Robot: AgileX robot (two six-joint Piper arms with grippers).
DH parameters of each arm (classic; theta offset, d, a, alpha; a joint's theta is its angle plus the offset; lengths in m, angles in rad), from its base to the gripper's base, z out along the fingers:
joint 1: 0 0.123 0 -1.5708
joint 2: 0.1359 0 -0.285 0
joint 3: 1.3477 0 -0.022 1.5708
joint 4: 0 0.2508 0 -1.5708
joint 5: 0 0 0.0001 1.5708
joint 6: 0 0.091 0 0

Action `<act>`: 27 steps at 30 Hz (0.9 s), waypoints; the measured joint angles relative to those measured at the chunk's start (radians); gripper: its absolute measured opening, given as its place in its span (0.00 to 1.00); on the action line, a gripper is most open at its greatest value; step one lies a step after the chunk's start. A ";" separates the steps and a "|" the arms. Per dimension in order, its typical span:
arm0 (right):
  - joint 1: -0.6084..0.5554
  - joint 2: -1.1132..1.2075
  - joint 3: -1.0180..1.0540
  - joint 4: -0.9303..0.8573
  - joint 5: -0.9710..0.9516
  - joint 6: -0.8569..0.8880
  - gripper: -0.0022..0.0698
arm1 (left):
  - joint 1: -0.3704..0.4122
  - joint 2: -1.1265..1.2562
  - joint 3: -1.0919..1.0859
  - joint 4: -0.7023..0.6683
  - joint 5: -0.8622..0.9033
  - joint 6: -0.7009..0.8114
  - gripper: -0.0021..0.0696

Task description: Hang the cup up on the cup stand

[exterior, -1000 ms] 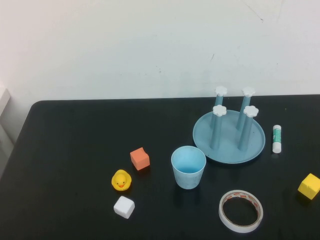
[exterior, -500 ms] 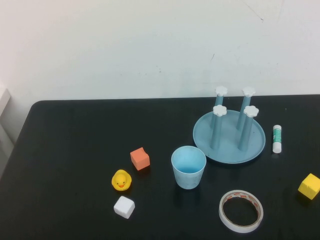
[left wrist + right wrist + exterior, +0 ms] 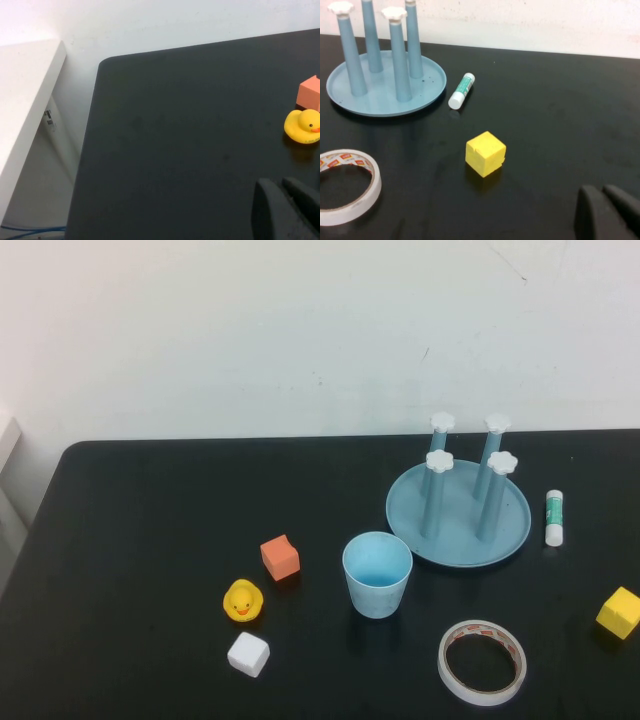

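Note:
The light blue cup [image 3: 377,574] stands upright, mouth up, on the black table in the high view. The cup stand [image 3: 458,510], a round blue dish with four posts topped by white flower caps, sits just behind and right of it; it also shows in the right wrist view [image 3: 385,80]. Neither arm shows in the high view. My left gripper [image 3: 280,192] is shut and empty over the table's left part, near the yellow duck [image 3: 301,127]. My right gripper [image 3: 600,195] is shut and empty near the yellow cube [image 3: 485,153].
An orange cube [image 3: 280,557], the yellow duck [image 3: 242,601] and a white cube [image 3: 248,654] lie left of the cup. A white tape ring [image 3: 482,662], a glue stick [image 3: 554,517] and the yellow cube [image 3: 619,612] lie to the right. The table's left edge [image 3: 87,150] is near.

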 joint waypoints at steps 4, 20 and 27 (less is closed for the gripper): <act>0.000 0.000 0.000 0.000 0.000 0.000 0.03 | 0.000 0.000 0.000 0.009 0.000 0.006 0.03; 0.000 0.000 0.009 -0.002 -0.403 0.000 0.03 | 0.000 0.000 0.002 0.030 -0.426 0.020 0.03; 0.000 0.000 0.009 0.003 -0.562 0.024 0.03 | 0.000 0.000 0.002 0.030 -0.607 0.016 0.03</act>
